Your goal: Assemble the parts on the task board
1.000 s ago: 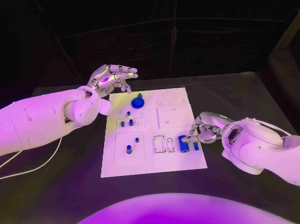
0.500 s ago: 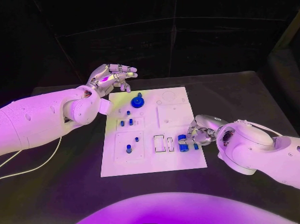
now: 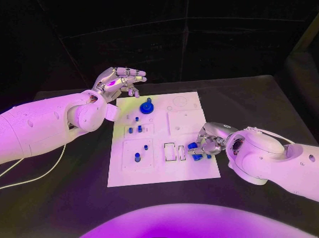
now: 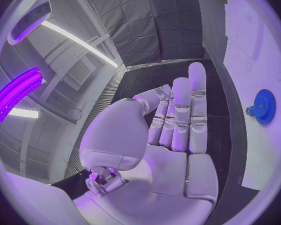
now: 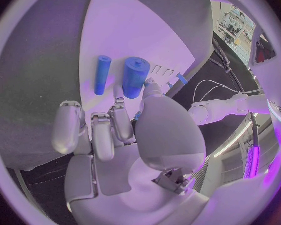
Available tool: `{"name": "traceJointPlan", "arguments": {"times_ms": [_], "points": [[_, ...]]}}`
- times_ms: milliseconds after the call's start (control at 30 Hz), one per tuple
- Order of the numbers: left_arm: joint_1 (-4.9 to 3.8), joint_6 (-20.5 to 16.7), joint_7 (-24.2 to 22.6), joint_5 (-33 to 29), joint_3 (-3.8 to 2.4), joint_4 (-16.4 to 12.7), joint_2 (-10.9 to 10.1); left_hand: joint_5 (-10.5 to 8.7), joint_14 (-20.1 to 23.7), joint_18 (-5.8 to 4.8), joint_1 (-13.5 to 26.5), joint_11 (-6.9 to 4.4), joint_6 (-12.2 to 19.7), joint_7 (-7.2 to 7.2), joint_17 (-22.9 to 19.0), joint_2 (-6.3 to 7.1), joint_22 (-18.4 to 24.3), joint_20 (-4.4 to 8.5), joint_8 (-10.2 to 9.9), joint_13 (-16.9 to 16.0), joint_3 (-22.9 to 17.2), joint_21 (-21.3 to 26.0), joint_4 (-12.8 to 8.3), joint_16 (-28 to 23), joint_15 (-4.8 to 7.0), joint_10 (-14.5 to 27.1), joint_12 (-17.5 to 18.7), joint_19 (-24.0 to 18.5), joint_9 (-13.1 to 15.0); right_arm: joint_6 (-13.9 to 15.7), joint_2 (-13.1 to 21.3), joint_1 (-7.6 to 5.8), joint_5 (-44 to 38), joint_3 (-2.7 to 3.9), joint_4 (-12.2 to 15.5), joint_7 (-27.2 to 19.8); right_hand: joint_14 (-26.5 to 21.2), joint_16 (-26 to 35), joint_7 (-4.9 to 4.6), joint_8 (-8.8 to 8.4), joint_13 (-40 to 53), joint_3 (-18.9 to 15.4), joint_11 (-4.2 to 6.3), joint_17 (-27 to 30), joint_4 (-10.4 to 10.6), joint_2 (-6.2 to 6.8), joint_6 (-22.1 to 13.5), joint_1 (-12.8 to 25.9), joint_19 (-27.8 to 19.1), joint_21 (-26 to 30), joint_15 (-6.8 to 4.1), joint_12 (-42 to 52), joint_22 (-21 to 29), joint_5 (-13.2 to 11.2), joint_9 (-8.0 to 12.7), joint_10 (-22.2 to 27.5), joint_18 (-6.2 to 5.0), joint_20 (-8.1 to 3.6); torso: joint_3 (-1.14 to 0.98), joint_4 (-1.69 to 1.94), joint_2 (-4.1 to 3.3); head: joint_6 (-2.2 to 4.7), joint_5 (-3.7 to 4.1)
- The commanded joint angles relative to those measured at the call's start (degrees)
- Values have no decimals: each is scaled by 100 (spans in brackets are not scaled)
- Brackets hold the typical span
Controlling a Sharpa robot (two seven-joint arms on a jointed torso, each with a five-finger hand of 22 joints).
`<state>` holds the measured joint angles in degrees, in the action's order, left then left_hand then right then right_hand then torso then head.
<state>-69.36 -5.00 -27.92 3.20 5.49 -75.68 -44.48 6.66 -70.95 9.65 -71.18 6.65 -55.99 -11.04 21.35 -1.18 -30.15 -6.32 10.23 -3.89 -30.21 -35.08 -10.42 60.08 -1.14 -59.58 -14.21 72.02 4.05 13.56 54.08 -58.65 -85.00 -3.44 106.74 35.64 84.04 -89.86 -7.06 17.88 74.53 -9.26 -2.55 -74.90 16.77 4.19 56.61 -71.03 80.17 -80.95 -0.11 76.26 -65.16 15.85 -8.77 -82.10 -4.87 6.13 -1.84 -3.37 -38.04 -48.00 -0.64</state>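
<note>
We find the board (image 3: pixel 162 139) lying flat on the black table (image 3: pixel 274 104), between the two hands. Its blue parts sit in several places. A thick cylinder (image 5: pixel 135 77) and a thin rod (image 5: pixel 102 74) lie side by side on the board just ahead of the right hand's fingertips. In the head view these two are partly covered by that hand, at the board's edge nearest to it. A gear (image 3: pixel 146 107) stands on the board's far end, just below the left hand and nearer that hand than any other part; the left wrist view shows it too (image 4: pixel 263 105). Between the two hands, small pegs (image 3: pixel 134 131) stand in the board's inner panels, with two more pegs (image 3: pixel 137 157) in the panel closer to the robot. Two empty outlined slots (image 3: pixel 174 151) lie just beside the right hand, on its inner side.

The right hand (image 3: pixel 208 140) rests low over the board's edge with its fingers curled inward above the cylinder and rod. The thumb tip (image 5: pixel 152 91) reaches the cylinder's near end. We cannot tell whether it grips the cylinder or merely touches it.

The left hand (image 3: pixel 119 82) is raised beyond the board's far corner, clear of the surface. Its fingers (image 4: pixel 181 115) are extended and close together, the palm bare, and it holds nothing.

A white cable (image 3: pixel 31 181) trails on the table beneath the left arm.
</note>
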Motion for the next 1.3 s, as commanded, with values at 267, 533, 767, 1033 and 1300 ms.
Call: {"name": "traceJointPlan", "arguments": {"times_ms": [267,533,767,1033,1300], "points": [[-8,92,16,-22,-5,-16,-19,1,30,74,59,7,44,0,-12,24,9,-9,45,3,-34,22,1,21,0,59,-43,-30,9,184,12,98,161,-52,-8,126,596,-14,82,42,101,-3,48,-1510,-58,-249,155,-222,63,-59,-56,92,-68,281,-62,-59,59,-61,-8,1,5,-5,-25],[-8,96,24,-22,-5,-26,-22,0,35,73,67,10,53,-3,-15,29,9,-11,49,4,-36,23,-1,21,-2,68,-46,-34,8,573,113,99,578,-50,132,83,596,-14,107,29,125,-49,75,-1510,-61,-313,201,-332,79,-74,-86,81,-107,645,-101,-61,65,-95,1,-4,6,14,-38],[-8,108,38,-22,-5,-41,-19,0,35,73,67,10,53,-3,-15,29,9,-11,49,4,-36,23,-1,21,-2,68,-46,-34,8,1059,217,86,1162,-41,415,-226,596,-14,111,4,170,-105,81,-1510,-37,-323,214,-322,97,-91,-97,105,-149,854,-115,-83,72,-109,15,13,10,30,-18],[-10,118,55,-22,-5,-68,-30,0,35,73,67,10,53,-3,-15,29,9,-11,49,4,-36,23,-1,21,-2,68,-46,-34,8,1245,140,70,1339,-36,476,-301,596,-14,121,1,184,-134,89,-1510,-29,-343,243,-295,107,-100,-102,111,-171,924,-126,-94,76,-115,12,12,-3,54,-50],[-12,118,59,-22,-5,-92,-38,0,35,73,67,10,53,-3,-15,29,9,-11,49,4,-36,23,-1,21,-2,68,-46,-34,8,1177,-162,67,1644,-35,317,-270,596,-14,127,-2,163,-153,95,-1510,-19,-377,266,-259,107,-100,-107,84,-170,959,-134,-85,75,-120,16,5,0,48,-76]]}}
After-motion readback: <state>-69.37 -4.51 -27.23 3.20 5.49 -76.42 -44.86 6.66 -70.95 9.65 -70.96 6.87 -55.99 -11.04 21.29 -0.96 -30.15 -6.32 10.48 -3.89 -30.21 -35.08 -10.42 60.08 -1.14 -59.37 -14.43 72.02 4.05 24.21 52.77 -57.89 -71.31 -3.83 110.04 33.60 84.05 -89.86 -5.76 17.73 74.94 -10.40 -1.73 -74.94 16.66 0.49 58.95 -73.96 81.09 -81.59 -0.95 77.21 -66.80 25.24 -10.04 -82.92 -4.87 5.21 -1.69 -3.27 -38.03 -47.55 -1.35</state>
